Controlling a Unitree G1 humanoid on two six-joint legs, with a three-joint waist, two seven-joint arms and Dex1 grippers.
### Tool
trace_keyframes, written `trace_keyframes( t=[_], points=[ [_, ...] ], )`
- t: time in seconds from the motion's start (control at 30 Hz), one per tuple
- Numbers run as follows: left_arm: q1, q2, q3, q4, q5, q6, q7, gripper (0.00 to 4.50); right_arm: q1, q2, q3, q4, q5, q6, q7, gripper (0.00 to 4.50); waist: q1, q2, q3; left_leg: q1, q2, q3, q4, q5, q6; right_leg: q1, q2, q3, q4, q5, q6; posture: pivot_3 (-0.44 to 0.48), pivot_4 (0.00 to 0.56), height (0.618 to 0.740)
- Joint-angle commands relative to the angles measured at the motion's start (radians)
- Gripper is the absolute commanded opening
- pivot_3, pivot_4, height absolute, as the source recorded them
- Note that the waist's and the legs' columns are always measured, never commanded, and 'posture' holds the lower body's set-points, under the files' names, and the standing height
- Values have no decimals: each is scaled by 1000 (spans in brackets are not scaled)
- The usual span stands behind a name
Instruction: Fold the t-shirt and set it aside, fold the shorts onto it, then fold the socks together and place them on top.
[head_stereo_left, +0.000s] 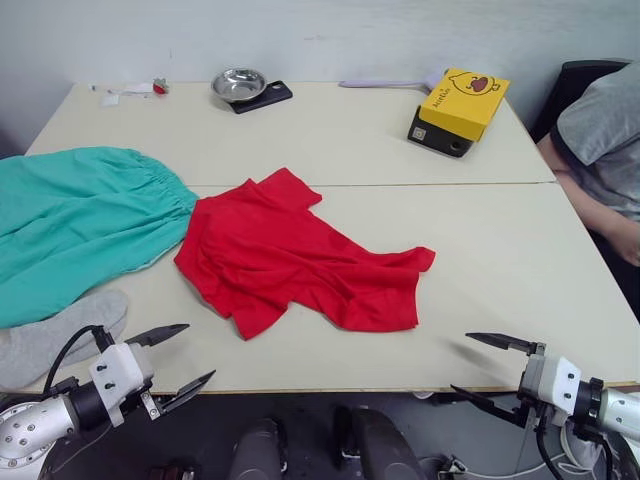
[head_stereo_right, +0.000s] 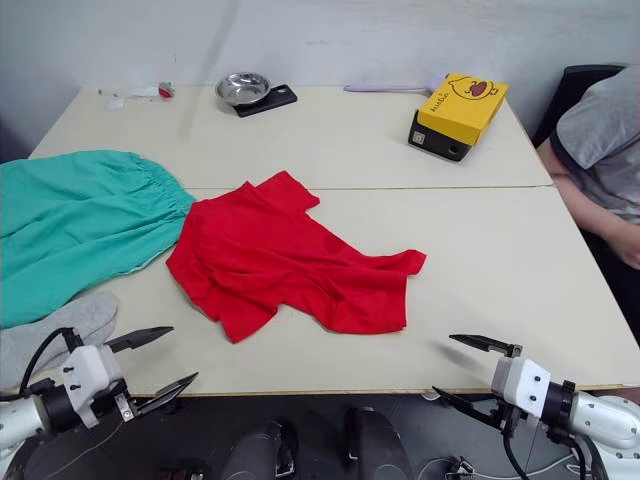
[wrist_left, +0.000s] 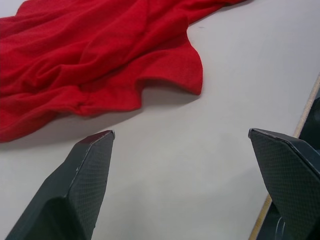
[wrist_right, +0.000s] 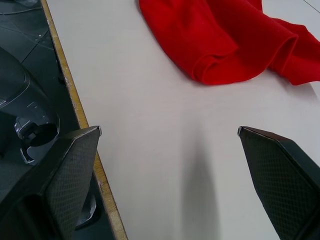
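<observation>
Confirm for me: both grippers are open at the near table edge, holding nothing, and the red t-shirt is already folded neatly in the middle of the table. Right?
Not quite. The t-shirt is not folded: the left eye view shows it spread out and rumpled in the middle of the table. The rest holds: the left gripper and right gripper are open at the near edge, holding nothing.

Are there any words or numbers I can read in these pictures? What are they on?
Yellow box: a cartoon face on the lid and one word along its side, too small to read.
White label on the box's dark base: too small to read.
Nothing else carries writing I can make out.
</observation>
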Motion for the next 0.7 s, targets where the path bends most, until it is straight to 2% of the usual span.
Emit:
trace_keyframes(
  t=[0.03, 0.13, 0.2, 0.27, 0.37, 0.47, 0.57, 0.67, 0.7],
  points=[
    [10, -2, 27, -39, -47, 21, -6, 4500, -13, 1, 1, 0, 26, -10, 5, 4482, 0, 0, 0, 0, 0, 0, 0, 0, 0, 0, 0, 0, 0, 0, 0, 0, 150, 740],
    [25, 26, 58, -56, -122, 121, -23, 4500, -22, 7, -2, -19, 58, 10, 4, 4482, 0, 0, 0, 0, 0, 0, 0, 0, 0, 0, 0, 0, 0, 0, 0, 0, 150, 740],
    [57, 52, 121, -93, -355, 324, -43, 4500, -8, -1, -5, -80, 128, 74, 13, 4482, -1, -1, 0, 0, 0, 0, 0, 0, 0, 0, 0, 0, 0, 0, 0, 0, 150, 740],
    [70, 51, 175, -114, -447, 399, -37, 4500, -9, 4, -21, -148, 189, 153, -26, 4482, -1, 0, 0, 0, 1, 0, 0, 1, 1, 0, 0, 0, 2, 0, 0, 0, 150, 740],
    [110, 61, 239, -100, -407, 392, -76, 4500, -13, 16, -53, -233, 234, 217, -90, 4482, -2, 0, 0, 2, 0, 0, 0, 1, 1, 0, 0, 0, 3, 0, 0, 0, 150, 740],
    [94, 58, 303, 11, -340, 314, -111, 4500, 2, 7, -84, -257, 221, 203, -80, 4482, 0, 0, 0, 2, 0, 0, 0, -1, -2, 0, 0, 0, 2, -1, -2, 0, 150, 740],
    [94, 90, 297, 194, -176, 95, -214, 4500, 35, -10, -120, -239, 193, 178, -41, 4482, 2, -1, 0, 3, 0, 0, 0, -2, -4, 0, 1, 0, 2, -2, -3, 0, 150, 740],
    [71, 108, 283, 254, -137, 29, -245, 4500, 35, -23, -124, -196, 154, 112, 11, 4482, 2, -2, -1, 2, 0, 0, 0, -3, -4, 1, 1, 0, -1, -3, -5, 0, 150, 740],
    [63, 114, 261, 227, -140, 43, -253, 4500, 19, -18, -116, -185, 145, 106, 8, 4482, 1, -2, -1, 2, 0, 0, 0, -3, -3, 1, 0, 0, -2, -3, -5, 0, 150, 740]
  ],
)
